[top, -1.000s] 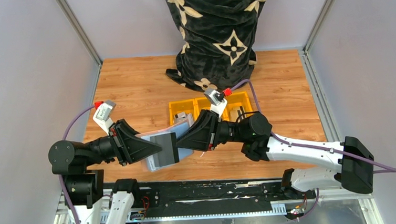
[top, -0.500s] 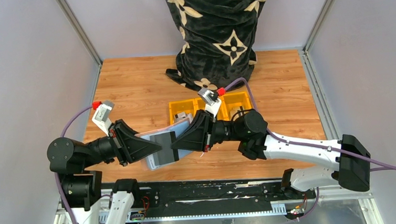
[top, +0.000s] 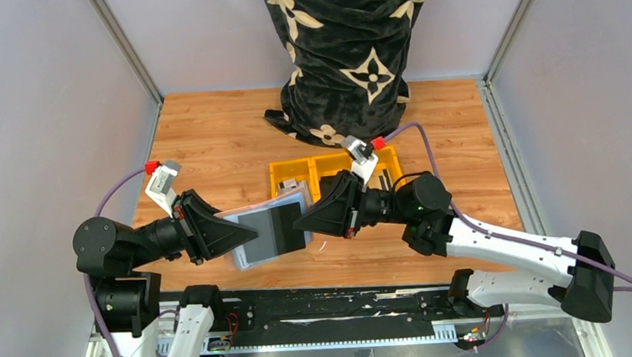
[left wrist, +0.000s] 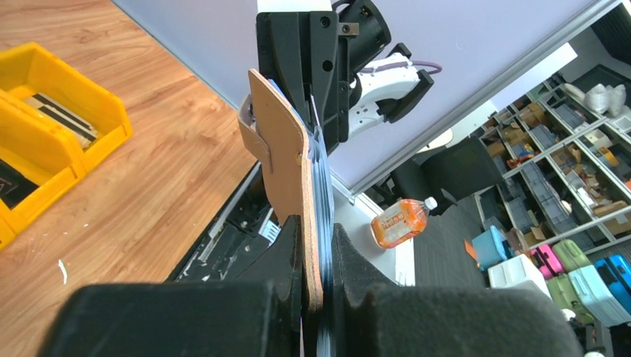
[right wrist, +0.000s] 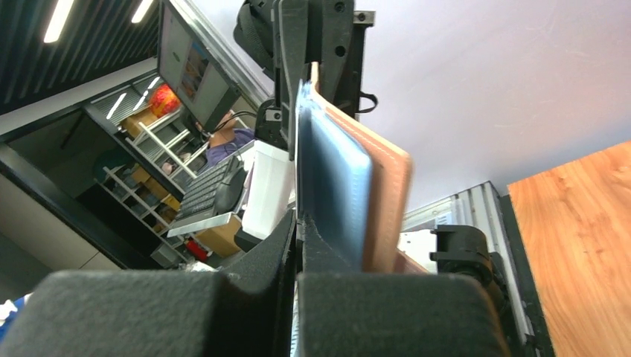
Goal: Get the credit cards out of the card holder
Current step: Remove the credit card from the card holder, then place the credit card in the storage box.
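Left hand — tight on card holder

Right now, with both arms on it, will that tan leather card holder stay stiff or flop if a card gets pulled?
Probably stiff: the tan leather card holder stands straight out from the left end effector. The dark grey and black credit cards look smooth and sit in blue plastic sleeves, so one may slide out, perhaps dragging its neighbours.

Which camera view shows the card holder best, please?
The left wrist view: the card holder sits central, brown face and tab clear. The right wrist view shows its brown cover behind the blue sleeves. The top view can separate it from the dark credit cards.
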You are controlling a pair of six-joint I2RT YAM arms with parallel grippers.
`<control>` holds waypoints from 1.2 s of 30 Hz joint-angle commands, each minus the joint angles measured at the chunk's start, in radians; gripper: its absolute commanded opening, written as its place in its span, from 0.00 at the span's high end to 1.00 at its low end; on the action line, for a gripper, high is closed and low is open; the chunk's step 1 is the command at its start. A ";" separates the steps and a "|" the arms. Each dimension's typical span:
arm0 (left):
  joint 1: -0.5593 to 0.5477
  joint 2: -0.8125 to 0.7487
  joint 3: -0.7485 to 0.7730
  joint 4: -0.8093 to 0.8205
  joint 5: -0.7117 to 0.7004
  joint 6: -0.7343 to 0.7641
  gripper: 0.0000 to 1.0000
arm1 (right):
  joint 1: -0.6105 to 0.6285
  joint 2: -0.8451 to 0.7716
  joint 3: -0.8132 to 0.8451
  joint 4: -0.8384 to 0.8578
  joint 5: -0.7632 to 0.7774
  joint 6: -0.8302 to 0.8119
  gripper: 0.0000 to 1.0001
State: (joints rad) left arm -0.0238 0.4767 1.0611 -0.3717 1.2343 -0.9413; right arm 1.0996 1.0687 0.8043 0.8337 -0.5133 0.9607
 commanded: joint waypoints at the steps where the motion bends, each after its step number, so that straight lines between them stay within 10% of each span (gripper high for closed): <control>1: -0.003 0.012 0.027 -0.013 0.011 0.034 1.00 | -0.097 -0.088 -0.023 -0.096 -0.023 -0.034 1.00; 12: -0.003 0.004 0.042 -0.137 -0.015 0.223 1.00 | -0.603 -0.167 0.028 -0.893 0.047 -0.322 1.00; 36: -0.003 -0.012 0.054 -0.116 0.000 0.249 1.00 | -0.503 0.643 0.293 -0.842 0.207 -0.451 1.00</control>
State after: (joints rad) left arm -0.0238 0.4786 1.0828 -0.5106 1.2266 -0.7017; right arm 0.5598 1.6623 1.0531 -0.0120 -0.3496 0.5293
